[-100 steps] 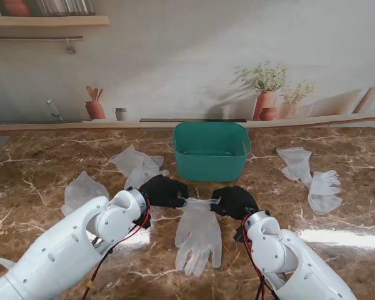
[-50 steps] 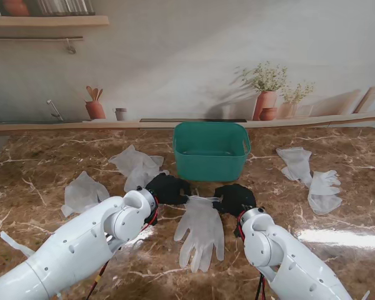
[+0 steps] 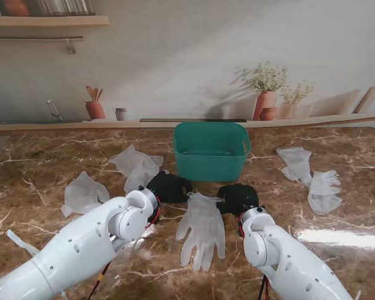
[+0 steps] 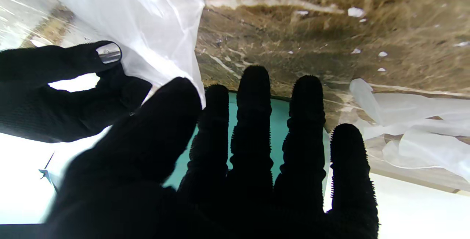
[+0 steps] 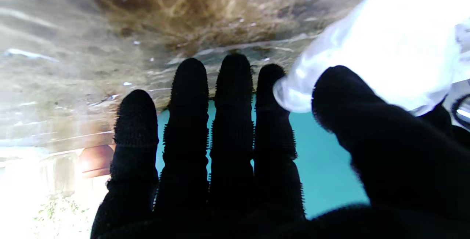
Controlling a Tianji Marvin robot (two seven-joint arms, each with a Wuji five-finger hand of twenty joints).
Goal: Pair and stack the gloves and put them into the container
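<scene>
Glove (image 3: 202, 228) flat, frame centre, cuff toward bin (image 3: 211, 150); left hand (image 3: 169, 187), right hand (image 3: 237, 198) flank cuff, fingers just opening to let go of it.

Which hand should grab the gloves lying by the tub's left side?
Probably the left hand. Those gloves lie right beside it, left of the tub. The right hand sits across the middle glove, so it would have to reach over.

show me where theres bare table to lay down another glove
Bare marble lies between the green container and the right-side gloves, and nearer to me, right of the right arm. It is crowded around the center glove, flanked by both hands, and by the left-side gloves.
</scene>
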